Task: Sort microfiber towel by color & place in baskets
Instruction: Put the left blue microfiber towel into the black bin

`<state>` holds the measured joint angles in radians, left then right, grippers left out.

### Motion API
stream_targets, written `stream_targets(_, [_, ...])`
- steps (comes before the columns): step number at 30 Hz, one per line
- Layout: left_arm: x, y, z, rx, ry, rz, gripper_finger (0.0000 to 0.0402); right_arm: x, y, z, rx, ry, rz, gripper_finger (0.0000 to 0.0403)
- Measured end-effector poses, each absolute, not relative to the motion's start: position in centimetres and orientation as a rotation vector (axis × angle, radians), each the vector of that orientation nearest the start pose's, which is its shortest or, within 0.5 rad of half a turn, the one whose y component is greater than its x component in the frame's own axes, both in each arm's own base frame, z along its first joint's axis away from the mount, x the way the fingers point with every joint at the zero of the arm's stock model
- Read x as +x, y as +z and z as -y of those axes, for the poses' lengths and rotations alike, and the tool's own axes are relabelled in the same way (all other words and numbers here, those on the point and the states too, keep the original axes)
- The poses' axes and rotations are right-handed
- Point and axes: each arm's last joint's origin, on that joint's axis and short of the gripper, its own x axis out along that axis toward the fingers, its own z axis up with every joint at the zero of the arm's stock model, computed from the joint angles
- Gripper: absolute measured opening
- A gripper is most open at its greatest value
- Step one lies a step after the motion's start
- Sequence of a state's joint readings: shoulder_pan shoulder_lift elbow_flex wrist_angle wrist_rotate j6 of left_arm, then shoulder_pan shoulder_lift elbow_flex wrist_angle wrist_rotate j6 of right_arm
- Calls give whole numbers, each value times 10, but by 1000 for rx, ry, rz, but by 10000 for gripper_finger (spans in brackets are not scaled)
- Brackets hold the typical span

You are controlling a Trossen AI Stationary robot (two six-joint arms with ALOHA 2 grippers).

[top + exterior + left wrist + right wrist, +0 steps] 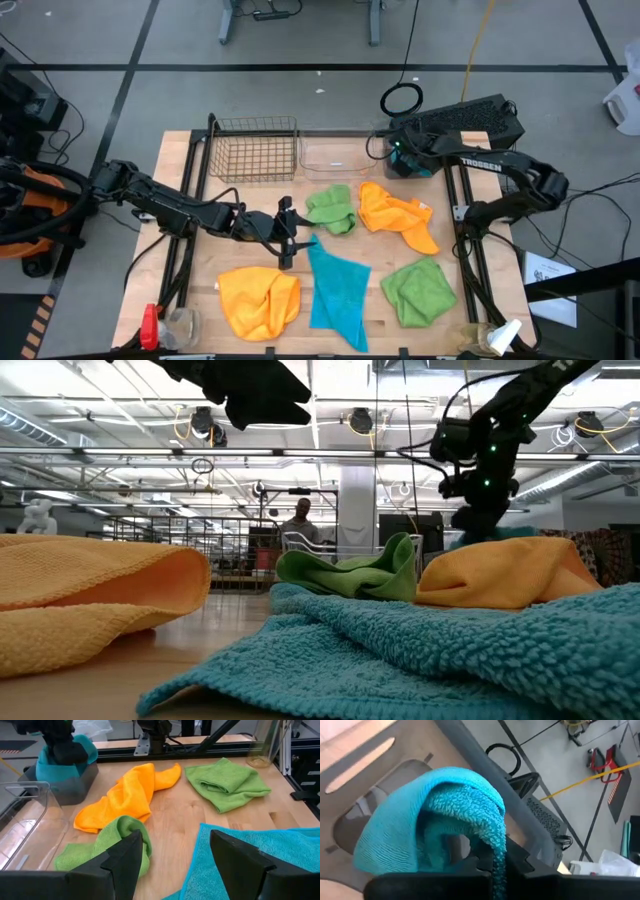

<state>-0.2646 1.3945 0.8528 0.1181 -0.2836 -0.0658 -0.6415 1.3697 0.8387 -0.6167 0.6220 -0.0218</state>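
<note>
1. High view: right gripper over dark grey tub at far right of bench, fingers pinching teal towel.
2. Left gripper mid-bench, fingers spread, empty, between green towel and blue towel.
3. Step judged: dropping teal into tub.
4. Next: release, lift clear; left descends on green towel for clear plastic tub or wire-mesh basket.

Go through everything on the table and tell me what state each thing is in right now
Left gripper: open, above the blue towel.
Right gripper: shut on teal towel over the dark grey tub.
Wire-mesh basket: empty.
Clear plastic tub: empty.
Orange towels: crumpled on table.
Green towels: crumpled on table.
</note>
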Motion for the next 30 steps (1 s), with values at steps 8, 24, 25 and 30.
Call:
stream_targets(8, [293, 249, 71, 50, 32, -407, 238, 193, 192, 165, 4, -1090, -1290, 4])
stream_targets(24, [293, 249, 71, 51, 32, -412, 238, 196, 191, 168, 31, -1124, -1226, 78])
stream_targets(25, [293, 249, 71, 51, 32, -414, 238, 196, 193, 167, 31, -1126, -1218, 91])
stream_targets(30, [293, 249, 71, 51, 33, -414, 238, 191, 202, 163, 44, -1132, -1197, 145])
